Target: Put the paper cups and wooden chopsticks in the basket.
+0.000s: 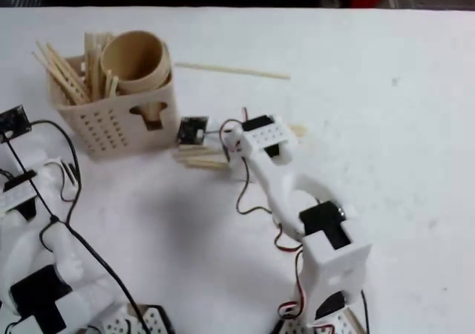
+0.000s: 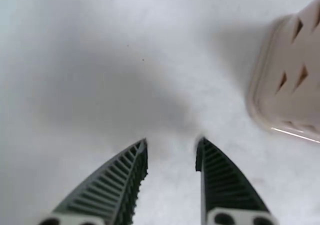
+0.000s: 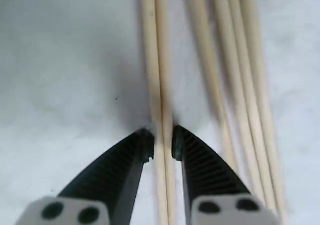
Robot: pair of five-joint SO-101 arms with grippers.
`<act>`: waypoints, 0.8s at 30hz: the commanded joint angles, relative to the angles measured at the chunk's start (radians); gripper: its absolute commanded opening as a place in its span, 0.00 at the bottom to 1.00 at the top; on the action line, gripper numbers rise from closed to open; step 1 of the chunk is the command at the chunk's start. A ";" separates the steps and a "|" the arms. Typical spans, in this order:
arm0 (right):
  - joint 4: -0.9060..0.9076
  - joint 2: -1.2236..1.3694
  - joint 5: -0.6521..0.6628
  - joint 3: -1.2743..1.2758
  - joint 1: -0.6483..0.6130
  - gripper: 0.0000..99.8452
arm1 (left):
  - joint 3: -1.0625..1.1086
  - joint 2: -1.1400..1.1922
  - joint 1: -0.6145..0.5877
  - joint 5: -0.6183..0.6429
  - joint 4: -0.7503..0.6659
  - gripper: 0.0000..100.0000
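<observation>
Right tool clenched on a pair of chopsticks — one finger on each side, the pair running straight out between the tips. Several more loose sticks lie just beside the pair, parallel to it, flat on the white tabletop. From above, this lot sits just right of the basket, at its near right corner, partly under the right arm. The basket stands far left on the tabletop, holding the nested paper cups and a bunch of sticks leaning left. A single chopstick lies flat right of the basket, farther back, well apart from the right tool. Left tool released — fingers apart over bare tabletop, nothing between them, basket wall near.
</observation>
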 commanded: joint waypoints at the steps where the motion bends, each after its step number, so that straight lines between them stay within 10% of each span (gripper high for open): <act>1: 0.050 -0.001 0.003 0.006 -0.002 0.04 | -0.003 -0.025 0.016 0.008 -0.020 0.17; 24: 0.070 -0.576 -0.336 0.084 -0.051 0.02 | -0.003 -0.025 0.016 0.008 -0.020 0.17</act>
